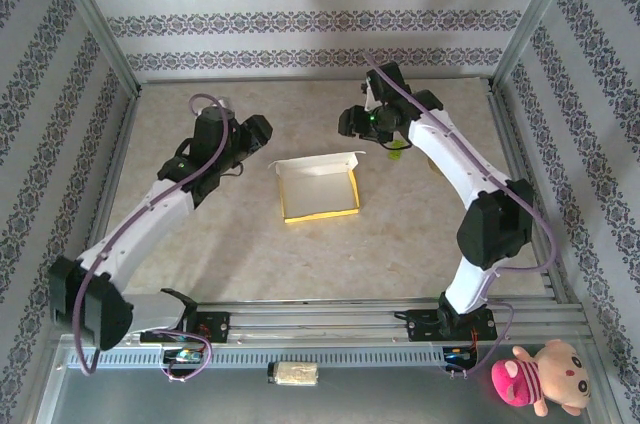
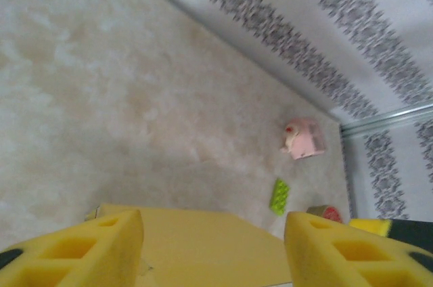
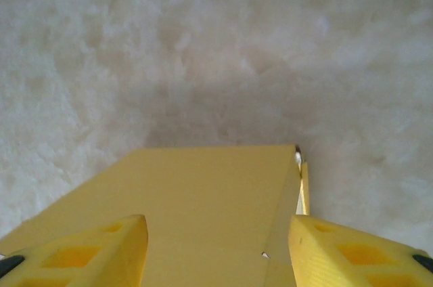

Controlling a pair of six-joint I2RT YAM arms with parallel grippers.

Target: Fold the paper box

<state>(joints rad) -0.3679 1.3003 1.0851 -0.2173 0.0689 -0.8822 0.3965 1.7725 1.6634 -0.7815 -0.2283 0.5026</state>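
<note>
Beige marbled surface, centre frame: the paper box half-formed. My left claw and right claw both gape, holding nothing; unpinned walls could spring flat.

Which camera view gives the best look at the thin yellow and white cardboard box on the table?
The top external view: the whole thin cardboard box lies there in full outline, open, with yellow walls. The left wrist view and right wrist view each crop it to one close yellow face.

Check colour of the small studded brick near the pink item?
Bright green; the brick is clearest in the left wrist view.
</note>
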